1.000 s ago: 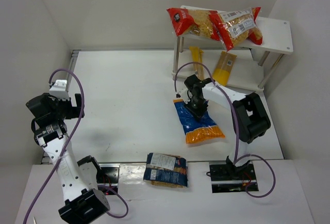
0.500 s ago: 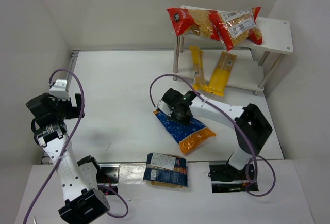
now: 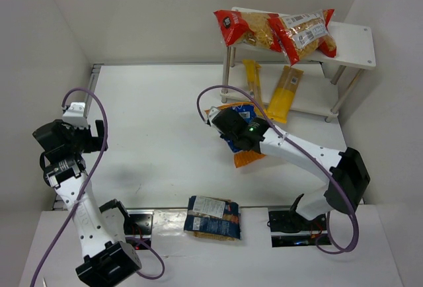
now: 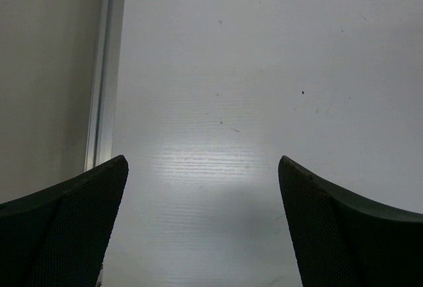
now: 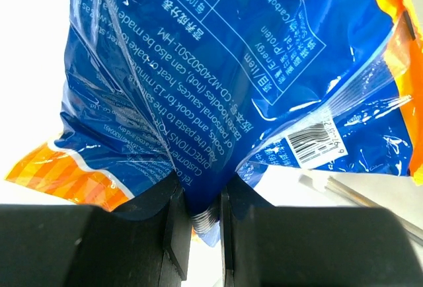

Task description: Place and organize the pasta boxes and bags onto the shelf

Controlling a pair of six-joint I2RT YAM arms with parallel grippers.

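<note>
White table (image 3: pixel 165 122), seen from above, with the shelf (image 3: pixel 357 39) at the far right corner: two white boards on thin silver legs.

On the upper board, two red-and-clear packs (image 3: pixel 248 29) (image 3: pixel 304 34) side by side and touching, red ends toward the left and the near side.

On the lower board, two long narrow yellow-orange packs (image 3: pixel 252 79) (image 3: pixel 285 92), long axes running near to far, the right one tilted slightly so that its near end leans left. Near ends close together, far ends apart.

Near the middle of the table, just in front of the shelf's left front leg, the blue pack (image 5: pixel 218 69) with orange ends. Long axis roughly near to far, tipped a little: one orange end toward the far left, the other toward the near right. Film crumpled and folded around the grip, printed back panel and barcode facing the wrist camera. Contact with the table under it not discernible.

At the near edge, between the two arm bases, the dark blue pack (image 3: pixel 212 217), lying flat, long axis left to right, well apart from everything else.

Right fingers (image 5: pixel 177 217): drawn almost together, pinching a gathered fold of the blue pack's film, only the thickness of the film between them.

Left fingers (image 4: pixel 73 234): spread wide at the left edge of the table, holding nothing, touching nothing, bare table between them.
</note>
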